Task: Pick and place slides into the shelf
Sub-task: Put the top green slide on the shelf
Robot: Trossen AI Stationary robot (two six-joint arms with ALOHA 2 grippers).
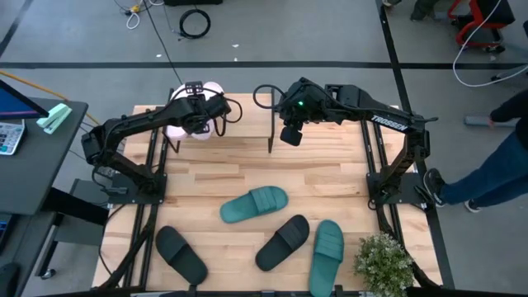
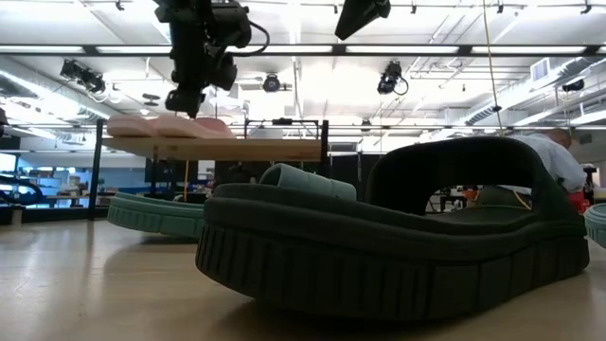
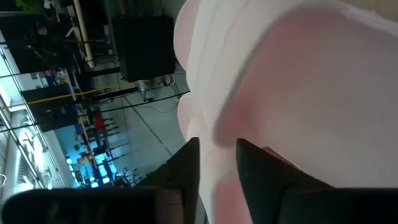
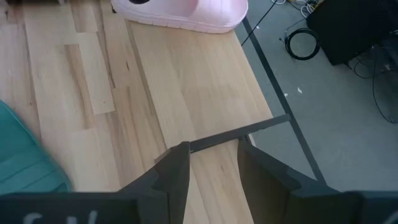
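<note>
**Left gripper at pink slides on shelf, four slides loose on table**

Left to right, high view. Black slide lies at 7 o'clock on the table, apart from the others. Left gripper is at 11 o'clock, over the pale pink slides, which sit on the left end of the shelf. Left wrist view: the two fingers stand a narrow gap apart with pink foam running between and past them; cannot tell whether they pinch it or are loose. Low view: pink slides lie flat on the shelf plank, the left gripper just above them.

Teal slide is near table centre, slightly toward 6, tilted. Second black slide at 6 o'clock, angled, just beside another teal slide at 5 o'clock. In the low view that black slide fills the foreground.

Right gripper hovers at 12 o'clock over the shelf's right end. Right wrist view: fingers parted, nothing between them, shelf plank and its black edge bar below, a pink slide at the far end.

Potted plant at 4 o'clock on the table corner. A person's leg on the floor beyond the right side.
</note>
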